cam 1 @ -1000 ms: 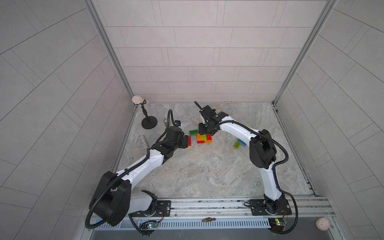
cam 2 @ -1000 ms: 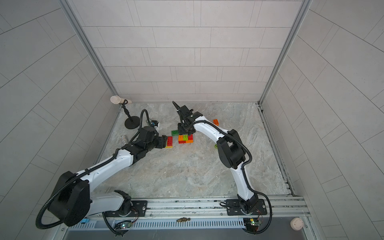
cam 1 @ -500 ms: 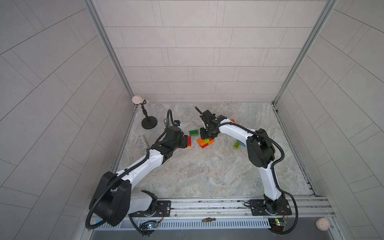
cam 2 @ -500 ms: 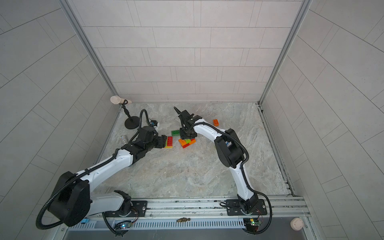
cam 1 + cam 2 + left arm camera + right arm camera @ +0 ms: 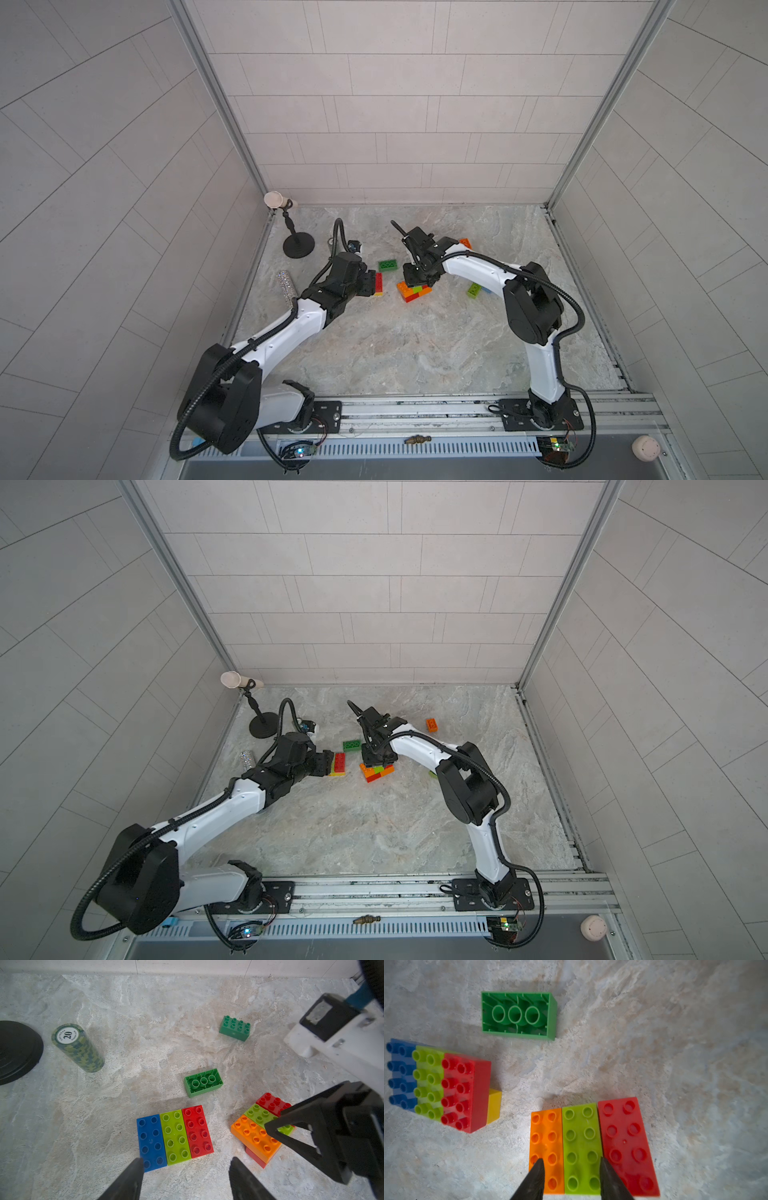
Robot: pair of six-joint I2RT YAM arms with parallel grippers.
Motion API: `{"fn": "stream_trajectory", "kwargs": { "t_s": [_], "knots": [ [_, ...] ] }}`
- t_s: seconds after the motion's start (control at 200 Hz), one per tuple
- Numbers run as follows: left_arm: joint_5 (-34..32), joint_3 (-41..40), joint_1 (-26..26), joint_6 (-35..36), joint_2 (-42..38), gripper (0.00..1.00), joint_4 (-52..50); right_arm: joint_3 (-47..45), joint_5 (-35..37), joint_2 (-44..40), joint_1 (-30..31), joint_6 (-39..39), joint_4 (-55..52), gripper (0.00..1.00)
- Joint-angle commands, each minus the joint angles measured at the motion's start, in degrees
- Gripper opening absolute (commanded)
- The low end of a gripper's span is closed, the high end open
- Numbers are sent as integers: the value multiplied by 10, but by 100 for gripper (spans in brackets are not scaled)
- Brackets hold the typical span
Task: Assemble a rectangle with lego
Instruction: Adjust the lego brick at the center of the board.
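**Two slabs built, not yet one rectangle**

I judged the job roughly half done. On the grey marbled stone worktop [image 5: 395,353], toward its back edge and left of its middle, two flat pieces lay near each other but apart.

The first was a slab of blue, lime and red plastic bricks [image 5: 175,1136] pressed side by side. A yellow brick [image 5: 494,1105] showed beneath its red end. My left gripper [image 5: 186,1160] sat just short of this slab, its jaws wide and holding nothing.

The second was a slab of orange, lime and red bricks [image 5: 253,1136], skewed to the first, with a red brick [image 5: 254,1158] under it. My right gripper [image 5: 571,1159] was over this one, its jaws narrowly parted astride the lime brick. I could not tell whether they clamped it or only hovered.

Loose pieces were unused:
- a dark green brick lying studs-down [image 5: 203,1082] just behind the two slabs
- a second dark green brick, studs up [image 5: 234,1027], farther back
- an orange brick [image 5: 431,724] near the back edge
- a lime brick [image 5: 474,289] right of the middle

As I saw it, the second slab had to be squared against the first and joined to it. The strays would then fill out the outline.
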Motion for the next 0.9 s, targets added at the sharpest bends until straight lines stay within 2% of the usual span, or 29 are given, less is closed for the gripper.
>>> {"fn": "stream_trajectory", "kwargs": {
  "t_s": [0.0, 0.36, 0.62, 0.731, 0.891],
  "knots": [
    [5, 1, 0, 0, -18, 70, -2, -23, 20, -53, 4, -2, -5, 46],
    [22, -2, -20, -17, -4, 70, 11, -89, 16, -52, 5, 20, 38, 43],
    [28, 0, -42, -35, 9, 70, 9, -137, 12, -83, 5, 35, 46, 40],
    [33, 7, -69, -47, 28, 70, 11, -136, 6, -101, 0, 29, 40, 41],
    [32, 21, -113, -61, 64, 70, 14, -111, -18, -127, -44, 25, 23, 46]
  ]
}}
